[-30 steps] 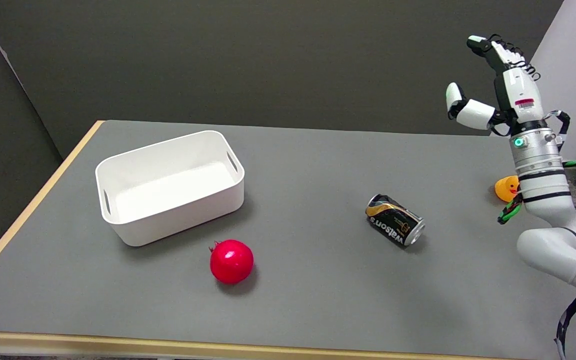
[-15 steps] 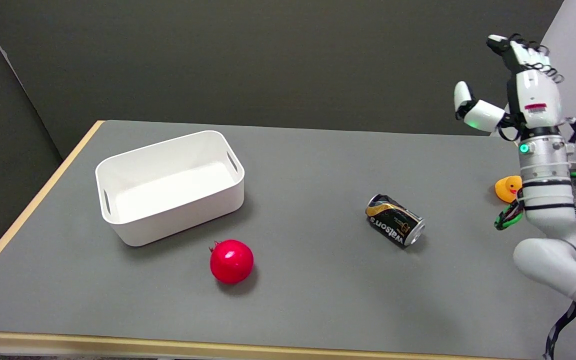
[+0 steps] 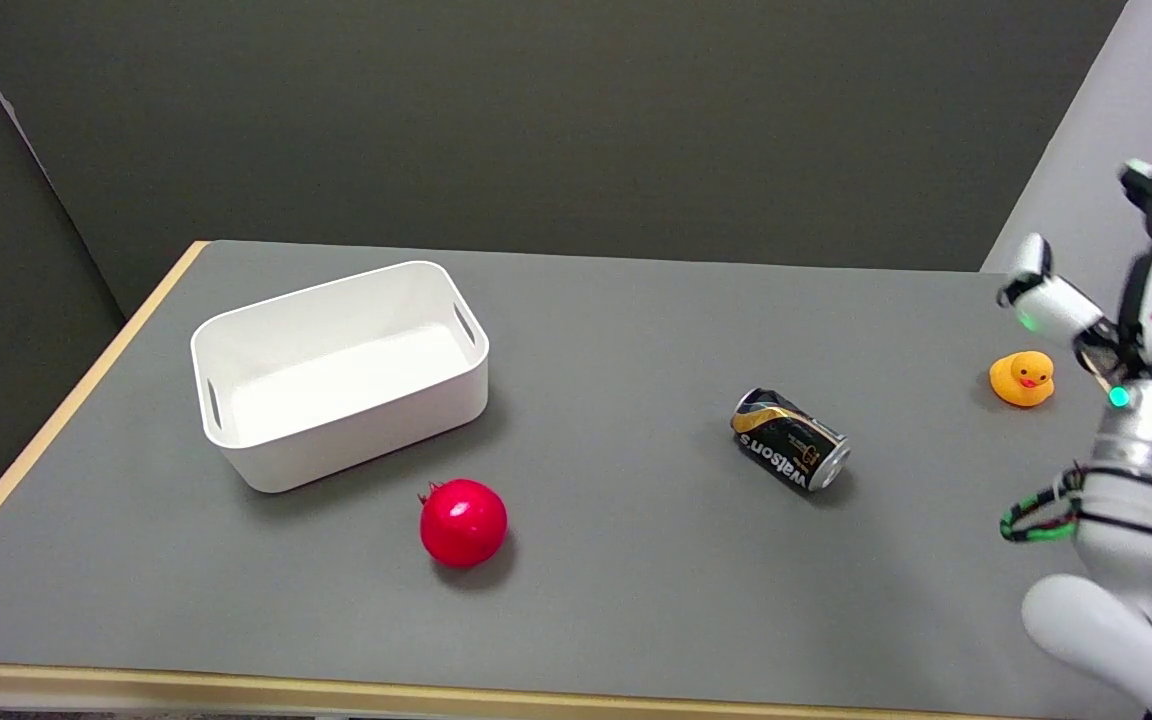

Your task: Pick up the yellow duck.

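Shifted rightward: right hand (image 3: 1151, 290), fingers apart, empty, uncovering duck (image 3: 1023, 379); grey table (image 3: 636, 600), wooden edging, dark wall (image 3: 536, 120).

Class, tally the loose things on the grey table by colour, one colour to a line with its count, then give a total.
White: 1, the bin
Red: 1, the pomegranate
Black and gold: 1, the can
Yellow: 1, the duck
Total: 4

Yellow duck (image 3: 1022, 379), red pomegranate (image 3: 463, 522), white bin (image 3: 338, 372), black-and-gold can (image 3: 790, 439).
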`<state>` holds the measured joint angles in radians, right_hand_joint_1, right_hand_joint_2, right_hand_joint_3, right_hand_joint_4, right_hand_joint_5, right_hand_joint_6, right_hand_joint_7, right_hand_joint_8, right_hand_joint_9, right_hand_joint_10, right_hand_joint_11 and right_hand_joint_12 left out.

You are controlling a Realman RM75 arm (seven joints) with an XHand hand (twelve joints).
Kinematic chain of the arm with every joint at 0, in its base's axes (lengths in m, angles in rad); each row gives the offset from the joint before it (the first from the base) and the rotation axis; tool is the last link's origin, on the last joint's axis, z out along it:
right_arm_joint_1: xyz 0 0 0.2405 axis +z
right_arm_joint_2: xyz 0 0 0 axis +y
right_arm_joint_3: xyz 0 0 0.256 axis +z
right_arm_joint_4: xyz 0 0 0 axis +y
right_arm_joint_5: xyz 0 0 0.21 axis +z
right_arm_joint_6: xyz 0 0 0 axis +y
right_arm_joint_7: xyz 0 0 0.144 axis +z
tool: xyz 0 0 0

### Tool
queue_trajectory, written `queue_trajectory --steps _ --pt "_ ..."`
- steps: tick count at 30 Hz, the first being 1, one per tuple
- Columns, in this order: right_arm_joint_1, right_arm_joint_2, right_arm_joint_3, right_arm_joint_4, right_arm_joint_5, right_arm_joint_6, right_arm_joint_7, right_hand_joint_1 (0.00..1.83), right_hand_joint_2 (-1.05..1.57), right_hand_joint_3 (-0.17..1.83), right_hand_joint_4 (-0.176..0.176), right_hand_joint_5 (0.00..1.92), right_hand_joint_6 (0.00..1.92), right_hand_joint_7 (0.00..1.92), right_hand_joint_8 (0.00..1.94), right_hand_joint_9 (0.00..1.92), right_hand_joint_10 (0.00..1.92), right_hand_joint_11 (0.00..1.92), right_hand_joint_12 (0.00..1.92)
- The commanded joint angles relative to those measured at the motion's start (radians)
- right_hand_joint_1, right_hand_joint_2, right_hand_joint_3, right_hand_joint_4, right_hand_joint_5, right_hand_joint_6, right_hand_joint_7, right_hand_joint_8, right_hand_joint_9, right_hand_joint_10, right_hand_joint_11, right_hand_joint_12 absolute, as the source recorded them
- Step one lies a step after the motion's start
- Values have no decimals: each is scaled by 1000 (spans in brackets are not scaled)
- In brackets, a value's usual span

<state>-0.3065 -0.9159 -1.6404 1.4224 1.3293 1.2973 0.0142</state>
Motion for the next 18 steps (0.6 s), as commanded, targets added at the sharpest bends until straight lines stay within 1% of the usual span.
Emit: queue_trajectory --steps 1,5,7,8,10,15,18 --pt "-132 -12 -51 11 264 179 -116 610 634 970 -65 277 570 367 541 146 735 -1 1004" --pt "-75 19 -50 16 277 110 -237 578 651 954 -93 303 609 440 608 228 841 -1 1075" --pt "-52 36 -42 23 299 51 -328 575 654 934 -97 321 632 471 637 285 918 -1 1117" --pt "-43 44 -39 26 312 28 -365 603 665 897 -100 327 632 479 635 278 945 -1 1135" --pt "-23 58 -35 36 365 -14 -440 637 678 852 -107 341 650 495 645 277 986 -1 1162" --pt "35 84 -40 70 582 -79 -704 643 673 845 -118 366 724 517 691 303 1024 -1 1193" --pt "62 85 -47 62 618 -94 -744 594 654 838 -113 365 716 511 675 297 1011 -1 1172"
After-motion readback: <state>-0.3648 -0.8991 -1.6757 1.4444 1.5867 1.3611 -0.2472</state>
